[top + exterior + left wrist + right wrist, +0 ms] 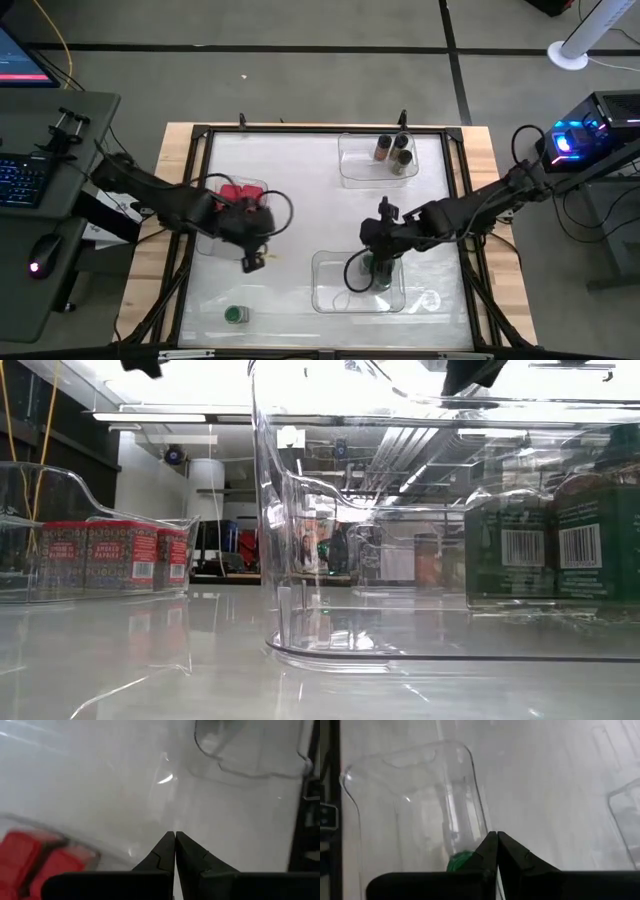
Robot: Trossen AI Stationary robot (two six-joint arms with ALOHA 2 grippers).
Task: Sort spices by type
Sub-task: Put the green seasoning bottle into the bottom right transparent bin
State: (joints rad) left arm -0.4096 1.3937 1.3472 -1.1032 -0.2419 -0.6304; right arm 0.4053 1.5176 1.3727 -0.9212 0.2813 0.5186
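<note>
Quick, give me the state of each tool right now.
Left tool: shut, holding nothing, beside the clear plastic tray of red boxy spice containers.
Right tool: shut, holding nothing, above the clear tray with green-lidded jars.
</note>
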